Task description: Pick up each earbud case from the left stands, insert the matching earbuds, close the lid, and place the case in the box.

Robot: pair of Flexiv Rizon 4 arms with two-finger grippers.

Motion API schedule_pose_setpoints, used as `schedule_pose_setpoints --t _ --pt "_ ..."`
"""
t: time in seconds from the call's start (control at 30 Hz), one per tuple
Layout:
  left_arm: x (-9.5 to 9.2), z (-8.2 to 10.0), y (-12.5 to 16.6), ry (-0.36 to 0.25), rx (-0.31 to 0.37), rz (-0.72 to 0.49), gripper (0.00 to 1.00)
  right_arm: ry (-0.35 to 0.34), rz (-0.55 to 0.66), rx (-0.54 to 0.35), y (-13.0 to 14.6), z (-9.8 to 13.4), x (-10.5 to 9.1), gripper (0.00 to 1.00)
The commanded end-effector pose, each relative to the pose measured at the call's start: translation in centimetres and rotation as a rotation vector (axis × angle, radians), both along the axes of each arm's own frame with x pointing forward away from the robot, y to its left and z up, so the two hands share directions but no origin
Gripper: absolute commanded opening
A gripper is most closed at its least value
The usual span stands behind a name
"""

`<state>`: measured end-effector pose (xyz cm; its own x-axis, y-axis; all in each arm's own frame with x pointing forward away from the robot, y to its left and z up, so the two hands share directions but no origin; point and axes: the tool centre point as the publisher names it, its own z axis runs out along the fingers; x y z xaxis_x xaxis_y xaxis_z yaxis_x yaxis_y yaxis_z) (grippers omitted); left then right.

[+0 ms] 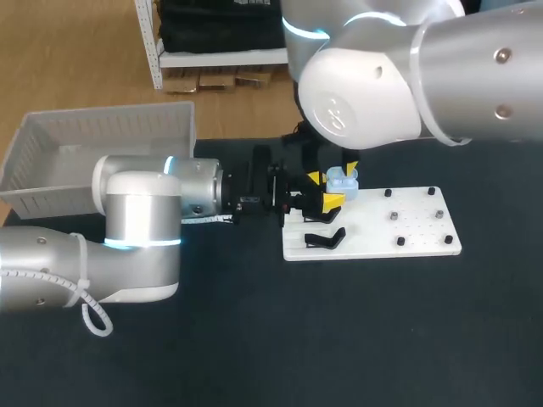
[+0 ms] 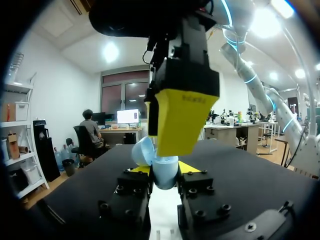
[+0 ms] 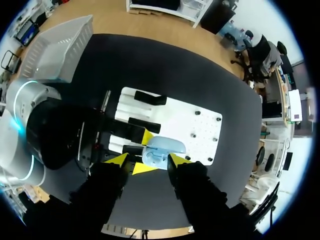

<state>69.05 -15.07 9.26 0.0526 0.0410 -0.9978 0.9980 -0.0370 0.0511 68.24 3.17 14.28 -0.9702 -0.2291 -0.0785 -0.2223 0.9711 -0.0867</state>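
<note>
Case — a small light-blue plastic earbud case (image 3: 164, 148) — sits clamped in the left pincer (image 2: 165, 169), just under the right pincer (image 3: 147, 161), whose fingers stand apart.

Pale blue earbud case (image 1: 342, 180), lid open, over white stand board (image 1: 416, 231)

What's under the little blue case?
A white board lies below the blue case, which my left hand holds from two sides. The patch of board right beneath the case is covered, so I cannot see what is there.
</note>
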Motion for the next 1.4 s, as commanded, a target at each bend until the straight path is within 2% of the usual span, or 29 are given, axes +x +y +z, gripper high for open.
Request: schedule_pose_setpoints --t 0.03,0.23,0.3,0.4,0.43,0.47,0.6,0.9,1.13,1.4 --pt "-0.1 -0.1 0.0 -0.003 -0.003 0.007 0.0 -0.018 -0.006 0.018 -0.6 0.2 -0.6 0.49" --pt "-0.1 -0.1 0.0 -0.003 -0.003 0.007 0.0 -0.023 -0.05 0.082 -1.2 1.1 -0.4 0.51" --pt "-0.1 -0.1 0.0 -0.003 -0.003 0.007 0.0 -0.03 -0.087 0.091 -1.6 1.3 0.1 0.6" --pt "-0.1 -0.1 0.0 -0.003 -0.003 0.007 0.0 -0.042 -0.164 0.095 -2.2 1.3 0.9 0.83" --pt "-0.1 -0.1 0.0 -0.003 -0.003 0.007 0.0 -0.044 -0.197 0.102 -2.5 1.4 1.2 0.95" --pt "-0.1 -0.1 0.0 -0.003 -0.003 0.007 0.0 -0.049 -0.235 0.106 -2.7 1.4 1.6 1.0" --pt "-0.1 -0.1 0.0 -0.003 -0.003 0.007 0.0 -0.037 -0.341 0.13 -3.9 1.3 3.3 1.0" --pt "-0.1 -0.1 0.0 -0.003 -0.003 0.007 0.0 -0.009 -0.454 0.069 -6.6 -0.3 5.2 1.0" --pt "-0.1 -0.1 0.0 -0.003 -0.003 0.007 0.0 0.032 -0.442 0.042 -7.1 -1.5 4.1 1.0" --pt "-0.1 -0.1 0.0 -0.003 -0.003 0.007 0.0 0.078 -0.408 0.035 -7.1 -1.5 2.3 1.0"
